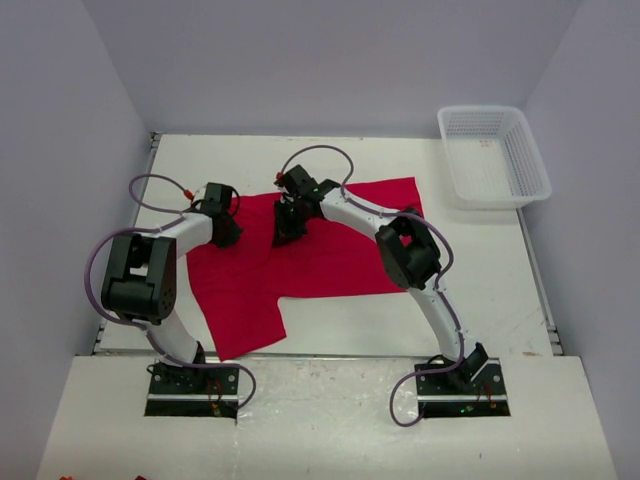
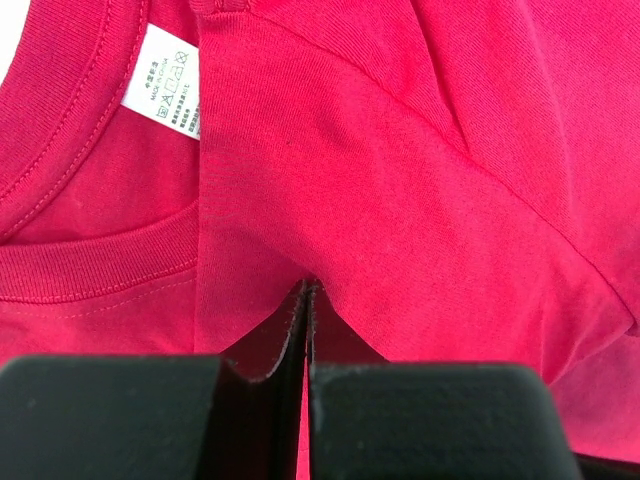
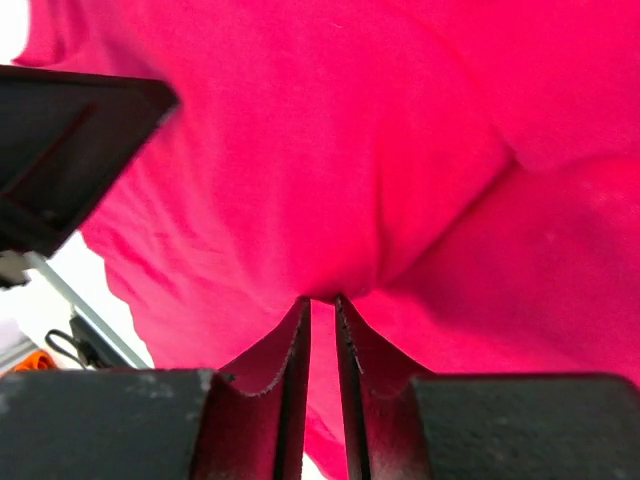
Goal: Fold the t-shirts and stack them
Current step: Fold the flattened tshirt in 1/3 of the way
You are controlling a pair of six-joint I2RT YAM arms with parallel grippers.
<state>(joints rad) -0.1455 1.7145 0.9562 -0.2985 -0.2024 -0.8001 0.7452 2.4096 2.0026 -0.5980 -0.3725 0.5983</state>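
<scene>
Pale-walled white table [image 1: 480, 290]: pinches red t-shirt [image 1: 330, 255], spread centre-left to the near edge, in clenched left gripper [image 1: 222, 232] by the collar [image 2: 90, 260], right gripper [image 1: 285, 232] closing on a fold; leaves open room rightward toward mesh basket [image 1: 497, 202].

neck label [image 2: 163, 80]: print too small to read; right side tucked under a fold.
t-shirt [image 1: 300, 255]: cut off by every edge in both wrist views; from above, its upper-left corner is hidden under the left arm [image 1: 165, 240].
orange object [image 3: 30, 362]: 8 o'clock, right wrist view; blurred, unidentifiable.
dark block [image 3: 70, 150]: 10 o'clock, same view; cut off by the left edge.
</scene>
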